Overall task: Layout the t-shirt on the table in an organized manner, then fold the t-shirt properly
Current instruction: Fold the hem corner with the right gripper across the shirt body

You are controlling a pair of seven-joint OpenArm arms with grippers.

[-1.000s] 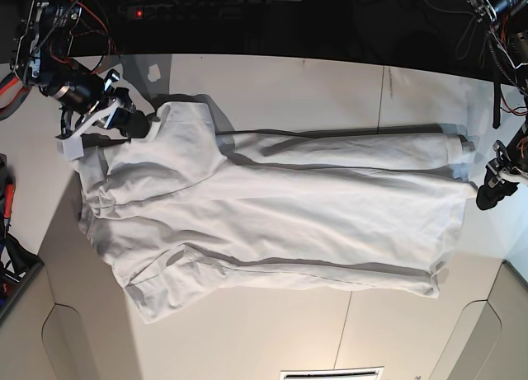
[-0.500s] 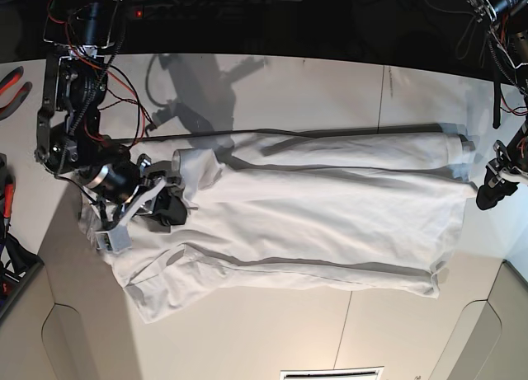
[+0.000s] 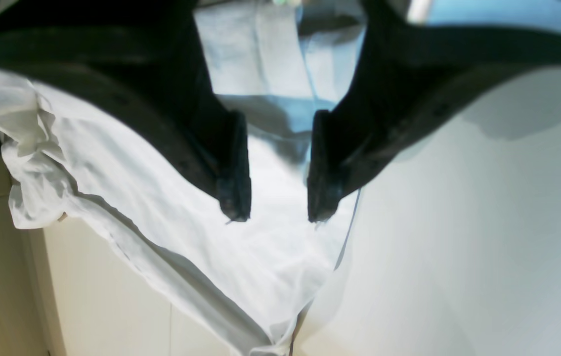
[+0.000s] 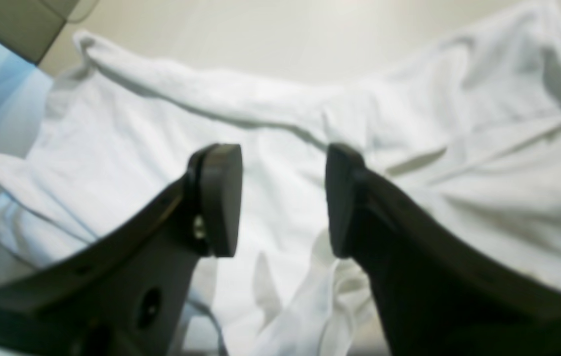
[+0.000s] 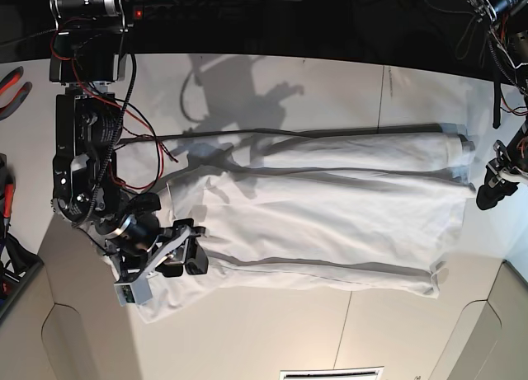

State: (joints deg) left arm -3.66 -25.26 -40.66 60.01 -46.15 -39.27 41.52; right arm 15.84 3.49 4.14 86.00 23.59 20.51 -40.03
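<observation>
My right tool (image 4: 282, 202) hung over the sleeve end of the t-shirt (image 5: 330, 207) with its two dark fingers (image 4: 218, 198) parted and nothing pinched between them, only rumpled white cloth showing below the gap. In the base view that tool (image 5: 186, 256) sat above the lower corner of the garment, at the side where the cloth was bunched and folded over on itself. My left tool (image 3: 273, 185) was at the opposite end, its fingers (image 3: 233, 168) likewise spread with a clear gap and gripping nothing; beneath them lay a flat stretch of the shirt, its hem edge running just past one fingertip. In the base view the left tool (image 5: 491, 190) stood just beside the hem end of the shirt. The t-shirt lay stretched lengthwise across the middle of the off-white desk (image 5: 272, 330), with long creases running along its body. A thin dark seam (image 5: 381, 91) crossed the desk behind the shirt.
</observation>
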